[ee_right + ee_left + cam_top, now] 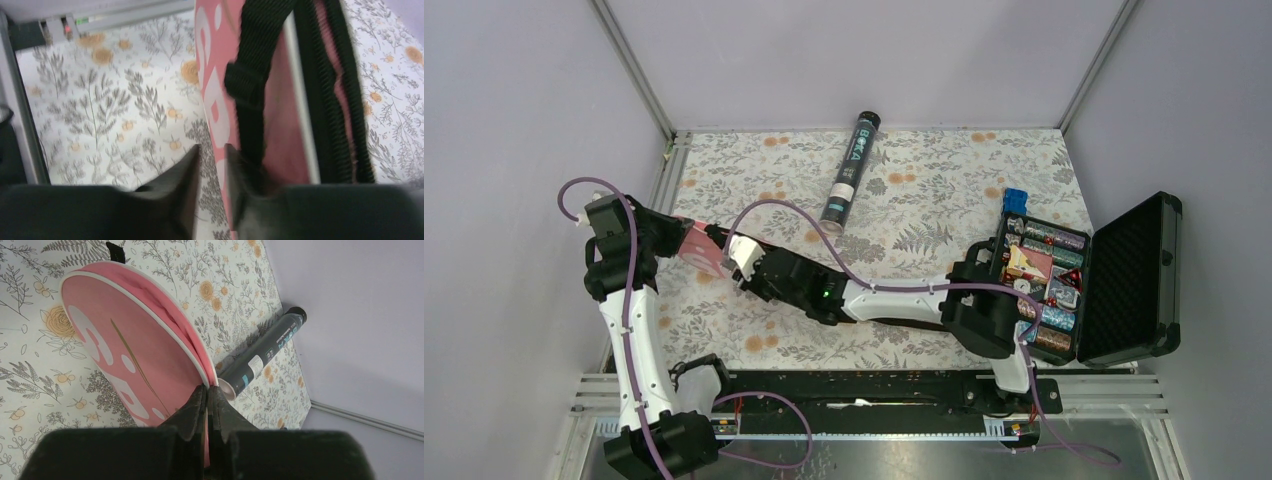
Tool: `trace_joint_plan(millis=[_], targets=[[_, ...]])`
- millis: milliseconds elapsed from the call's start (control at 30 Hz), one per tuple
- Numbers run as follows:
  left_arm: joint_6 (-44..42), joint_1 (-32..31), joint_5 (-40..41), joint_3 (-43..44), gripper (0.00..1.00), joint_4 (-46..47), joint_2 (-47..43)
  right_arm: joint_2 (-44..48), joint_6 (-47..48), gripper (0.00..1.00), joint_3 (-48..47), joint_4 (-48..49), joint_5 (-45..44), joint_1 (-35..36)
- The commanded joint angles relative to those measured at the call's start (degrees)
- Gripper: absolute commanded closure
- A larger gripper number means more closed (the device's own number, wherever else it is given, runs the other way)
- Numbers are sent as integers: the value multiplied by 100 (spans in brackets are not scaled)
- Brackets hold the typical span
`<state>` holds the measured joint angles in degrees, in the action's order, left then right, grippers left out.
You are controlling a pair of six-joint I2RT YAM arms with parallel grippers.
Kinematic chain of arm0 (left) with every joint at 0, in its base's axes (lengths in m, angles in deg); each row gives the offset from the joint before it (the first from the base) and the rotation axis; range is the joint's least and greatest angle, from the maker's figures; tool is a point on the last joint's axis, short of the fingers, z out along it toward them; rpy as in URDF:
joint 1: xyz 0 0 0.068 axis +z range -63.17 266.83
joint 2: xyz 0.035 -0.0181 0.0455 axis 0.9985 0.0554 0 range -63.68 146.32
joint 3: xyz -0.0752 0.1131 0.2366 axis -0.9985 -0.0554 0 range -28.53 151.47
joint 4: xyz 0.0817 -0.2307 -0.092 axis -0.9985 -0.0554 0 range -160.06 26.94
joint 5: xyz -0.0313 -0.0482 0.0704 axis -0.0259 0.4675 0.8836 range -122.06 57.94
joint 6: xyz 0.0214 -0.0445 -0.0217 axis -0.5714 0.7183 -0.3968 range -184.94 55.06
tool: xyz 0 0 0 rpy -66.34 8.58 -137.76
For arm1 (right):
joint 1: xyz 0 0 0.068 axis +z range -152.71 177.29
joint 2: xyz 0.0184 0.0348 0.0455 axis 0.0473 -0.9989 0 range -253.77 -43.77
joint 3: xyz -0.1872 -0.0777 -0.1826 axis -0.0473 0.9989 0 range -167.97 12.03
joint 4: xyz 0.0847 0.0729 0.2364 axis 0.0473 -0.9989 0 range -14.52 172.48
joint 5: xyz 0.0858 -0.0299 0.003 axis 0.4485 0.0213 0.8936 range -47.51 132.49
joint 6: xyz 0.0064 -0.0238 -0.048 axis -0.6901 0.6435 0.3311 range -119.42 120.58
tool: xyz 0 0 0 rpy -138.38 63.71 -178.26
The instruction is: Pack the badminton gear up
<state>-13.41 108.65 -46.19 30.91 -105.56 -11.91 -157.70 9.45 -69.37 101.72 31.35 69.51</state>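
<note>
Left pincer (207,397): pressed together on the white-piped rim of the pink bag (130,345), pinching a thin fold of it between the two fingers. Right pincer (212,167): fingers parted, standing either side of the bag's pink side panel; a narrow strip of the flowered table (924,180) shows between one finger and the panel, so no firm grip can be seen. The right arm reaches from its base across the table to meet the left arm at the table's left side, where only a small pink patch of the bag shows from above between the two pincers. The bag's printed face carries large white letters, and a black strap (255,75) runs along its upper side, seen blurred in the right wrist view. Black tube (851,170): lying on its side near the back edge of the table, toward the middle, apart from the bag. Black case (1134,270): open at the right edge, lid raised, filled with patterned rolls (1049,290). A small blue toy (1016,200) sits just behind the case.
</note>
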Motion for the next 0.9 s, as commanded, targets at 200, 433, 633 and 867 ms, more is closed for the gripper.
trace_joint_plan(millis=[200, 433, 633, 867], targets=[[68, -29, -231, 173, 100, 225, -119, 263, 221, 100, -358, 708, 263, -116], [43, -29, -14, 164, 100, 216, -163, 906, 0, 82, 229, 1166, 575, -176], [19, -29, 77, 71, 100, 224, -241, 872, 58, 42, 639, 1234, 260, -247], [50, -35, 53, 67, 100, 246, -268, 500, 6, 41, 598, 1143, 83, -249]])
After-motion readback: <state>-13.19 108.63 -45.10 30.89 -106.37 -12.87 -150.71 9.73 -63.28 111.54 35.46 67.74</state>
